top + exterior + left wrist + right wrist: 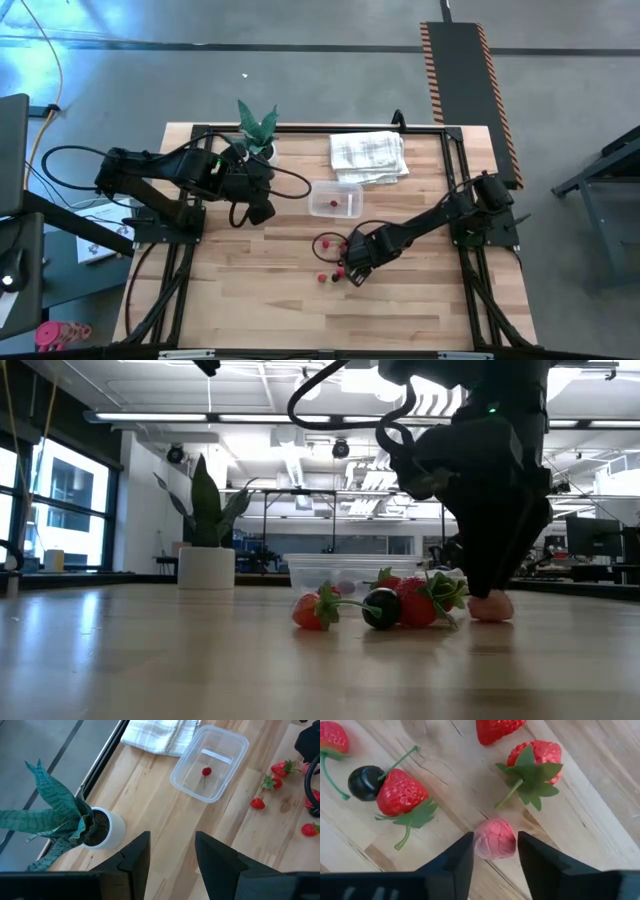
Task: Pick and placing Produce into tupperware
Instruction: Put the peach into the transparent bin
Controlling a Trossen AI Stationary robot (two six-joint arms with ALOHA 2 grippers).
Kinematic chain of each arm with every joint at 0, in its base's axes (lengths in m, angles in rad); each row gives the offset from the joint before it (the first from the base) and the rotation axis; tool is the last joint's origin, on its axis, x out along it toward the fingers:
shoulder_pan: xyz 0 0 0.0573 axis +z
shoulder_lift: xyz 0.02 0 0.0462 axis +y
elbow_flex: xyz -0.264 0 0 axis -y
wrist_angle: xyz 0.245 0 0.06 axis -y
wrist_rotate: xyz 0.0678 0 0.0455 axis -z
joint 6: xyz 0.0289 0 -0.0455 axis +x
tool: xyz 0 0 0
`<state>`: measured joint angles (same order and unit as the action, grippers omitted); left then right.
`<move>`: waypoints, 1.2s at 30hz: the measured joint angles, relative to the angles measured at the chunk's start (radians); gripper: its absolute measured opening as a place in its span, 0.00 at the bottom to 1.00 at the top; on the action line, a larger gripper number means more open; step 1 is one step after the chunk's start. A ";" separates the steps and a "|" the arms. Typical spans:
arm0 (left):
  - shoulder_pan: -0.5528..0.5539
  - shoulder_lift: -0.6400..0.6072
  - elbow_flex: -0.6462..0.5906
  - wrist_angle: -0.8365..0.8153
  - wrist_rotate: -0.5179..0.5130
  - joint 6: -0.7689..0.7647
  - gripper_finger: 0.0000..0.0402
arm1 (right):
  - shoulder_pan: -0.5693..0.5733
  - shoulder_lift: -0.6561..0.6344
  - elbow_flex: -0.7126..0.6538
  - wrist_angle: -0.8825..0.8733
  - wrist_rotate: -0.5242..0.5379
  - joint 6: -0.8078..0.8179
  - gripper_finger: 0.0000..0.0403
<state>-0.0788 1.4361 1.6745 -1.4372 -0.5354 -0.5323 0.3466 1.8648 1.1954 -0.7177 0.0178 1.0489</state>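
over loose berries, right hand angled down, fingers straddling pink berry, unclenched; left hand released near plant.

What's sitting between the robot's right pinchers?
A pink raspberry. The right wrist view shows it on the wood between the right gripper's two open fingers, not yet squeezed. Strawberries and a dark cherry lie just beyond it.

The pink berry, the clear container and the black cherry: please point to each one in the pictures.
pink berry [494, 839], right wrist view, middle of its rounded top.
clear container [236, 741], left wrist view, bare corner of the rim.
black cherry [365, 782], right wrist view, middle of the dark fruit.
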 joint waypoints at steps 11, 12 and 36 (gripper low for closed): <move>0.000 0.000 0.000 0.000 0.003 -0.001 0.36 | 0.000 0.000 0.000 0.001 -0.004 -0.029 0.08; 0.000 0.000 0.000 0.000 0.003 -0.002 0.36 | 0.000 0.000 0.000 0.001 -0.008 -0.029 0.06; 0.000 0.000 0.000 0.000 0.003 -0.015 0.36 | -0.182 -0.231 0.329 -0.353 0.304 -0.323 0.00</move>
<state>-0.0788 1.4361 1.6745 -1.4374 -0.5320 -0.5476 0.1641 1.6343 1.5241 -1.0704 0.3221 0.7264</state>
